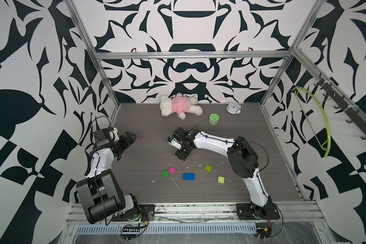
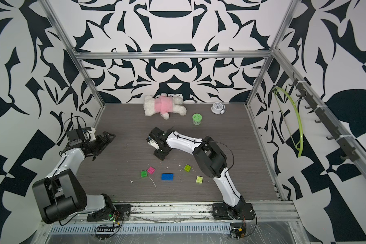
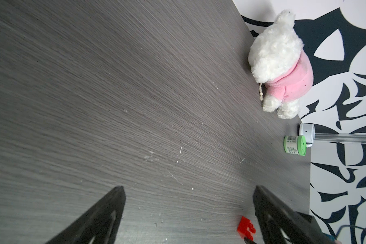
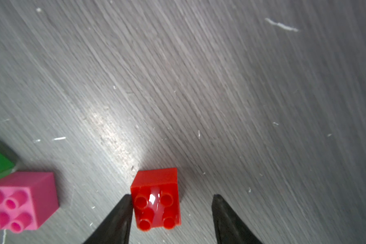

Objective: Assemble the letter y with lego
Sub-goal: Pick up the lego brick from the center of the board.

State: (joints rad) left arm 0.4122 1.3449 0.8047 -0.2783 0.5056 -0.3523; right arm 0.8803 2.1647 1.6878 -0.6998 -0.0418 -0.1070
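Table (image 1: pixel 148 118) layout
In a top view, the long brick (image 1: pixel 188 176) lies lower centre between square bricks (image 1: pixel 165 173); jar (image 1: pixel 214 119) above them.

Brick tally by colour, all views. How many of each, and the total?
red brick: 1
green brick: 1
pink brick: 1
blue brick: 1
lime brick: 1
pale yellow-green brick: 1
Total: 6
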